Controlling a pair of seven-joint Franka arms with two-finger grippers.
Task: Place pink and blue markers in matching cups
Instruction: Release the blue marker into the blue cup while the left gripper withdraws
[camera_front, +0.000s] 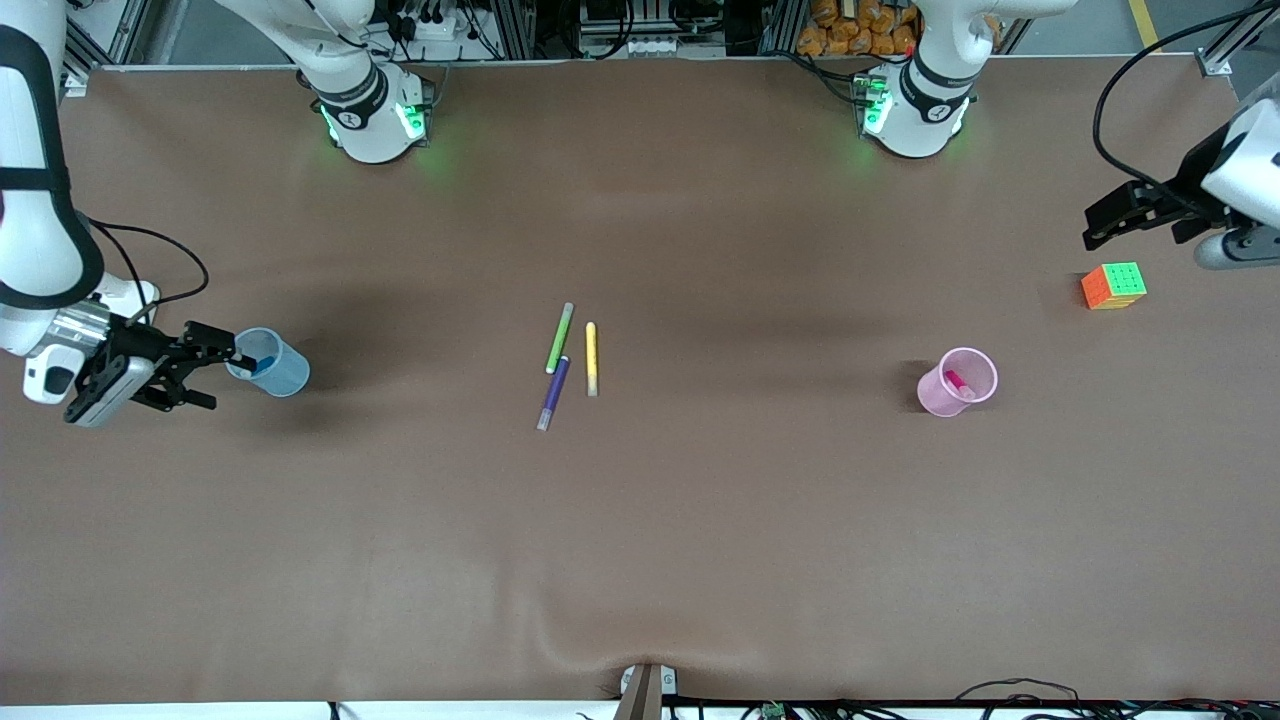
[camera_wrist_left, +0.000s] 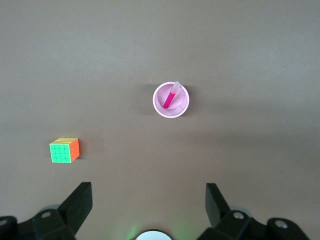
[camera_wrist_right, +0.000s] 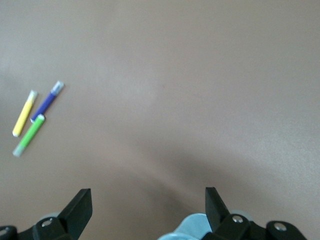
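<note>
Hovering: right gripper (camera_front: 222, 362) by blue cup (camera_front: 272, 364), fingers apart.

Mid-surface (camera_front: 700, 520): green marker (camera_front: 559, 338), purple marker (camera_front: 553, 393) and yellow marker (camera_front: 591, 358) are lying clustered, blocking low passes there. Wide bare lanes are running between them and each cup. Blue cup (camera_front: 275, 365) is standing at the right arm's end with the right gripper (camera_front: 215, 370) crowding its rim. Pink cup (camera_front: 960, 383) is standing clear, cube (camera_front: 1113, 286) sitting near, apart.
</note>
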